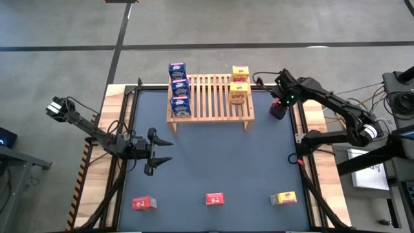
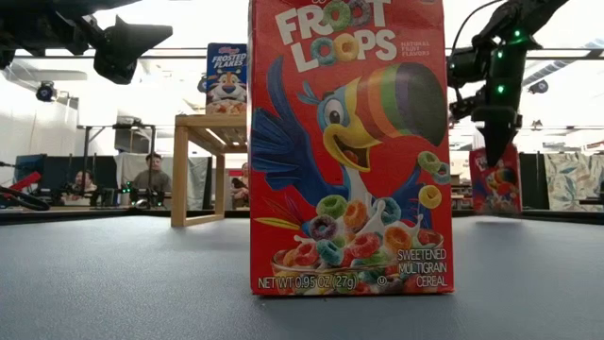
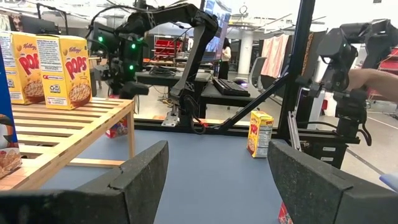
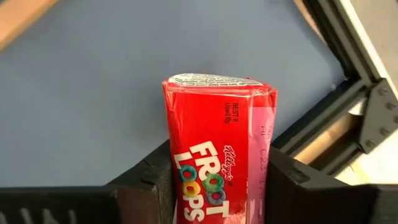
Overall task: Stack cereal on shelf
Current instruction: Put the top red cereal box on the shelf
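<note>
Cereal box, red [image 4: 219, 155], sits clamped in the right gripper [image 1: 278, 110] jaws at right of the shelf [image 1: 210, 98]; left gripper [image 1: 158, 151] jaws apart, centre-left.

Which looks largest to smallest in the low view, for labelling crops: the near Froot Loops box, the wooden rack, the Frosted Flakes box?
1. Froot Loops box, inflated by nearness to the camera
2. wooden rack
3. Frosted Flakes box

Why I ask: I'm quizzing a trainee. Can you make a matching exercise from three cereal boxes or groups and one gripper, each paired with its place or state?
1 blue boxes
2 lone yellow box
3 red box beside the shelf
4 left gripper

A open, over the table
B on the shelf's left end
C in the right gripper
D on the table, far from the shelf

Pairs: 1-B, 2-D, 3-C, 4-A
</note>
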Controlling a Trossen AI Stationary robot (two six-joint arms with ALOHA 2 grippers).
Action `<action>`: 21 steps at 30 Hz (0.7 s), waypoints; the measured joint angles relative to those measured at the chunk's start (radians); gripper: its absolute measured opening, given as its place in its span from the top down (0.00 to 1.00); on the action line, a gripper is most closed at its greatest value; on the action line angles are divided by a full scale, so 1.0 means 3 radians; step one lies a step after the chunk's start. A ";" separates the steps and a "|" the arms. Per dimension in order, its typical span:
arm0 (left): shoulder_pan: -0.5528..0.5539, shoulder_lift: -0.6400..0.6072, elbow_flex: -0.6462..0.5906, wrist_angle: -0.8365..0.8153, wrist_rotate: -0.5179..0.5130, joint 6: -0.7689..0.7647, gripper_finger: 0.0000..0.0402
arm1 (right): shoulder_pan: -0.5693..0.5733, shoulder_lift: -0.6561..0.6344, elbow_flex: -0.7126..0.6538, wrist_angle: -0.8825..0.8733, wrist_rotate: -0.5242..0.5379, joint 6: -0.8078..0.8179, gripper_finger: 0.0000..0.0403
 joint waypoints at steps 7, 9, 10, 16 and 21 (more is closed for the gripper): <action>0.0000 0.0000 0.0000 0.0000 -0.0001 0.0001 0.36 | 0.0008 0.0000 0.0575 -0.0669 -0.0133 0.0113 0.63; 0.0000 0.0000 0.0000 0.0000 -0.0001 0.0001 0.36 | 0.0021 -0.0003 0.0760 -0.0872 -0.0301 0.0110 0.63; 0.0000 0.0000 0.0000 0.0000 -0.0001 0.0000 0.36 | 0.0033 -0.0004 0.0857 -0.0961 -0.0414 0.0091 0.63; 0.0000 0.0000 0.0000 0.0000 -0.0001 0.0001 0.36 | 0.0205 -0.0133 0.1286 -0.1269 -0.1293 -0.0106 0.63; 0.0000 0.0000 0.0000 0.0000 -0.0002 0.0000 0.36 | 0.0484 -0.0398 0.1455 -0.1281 -0.1485 -0.0128 0.63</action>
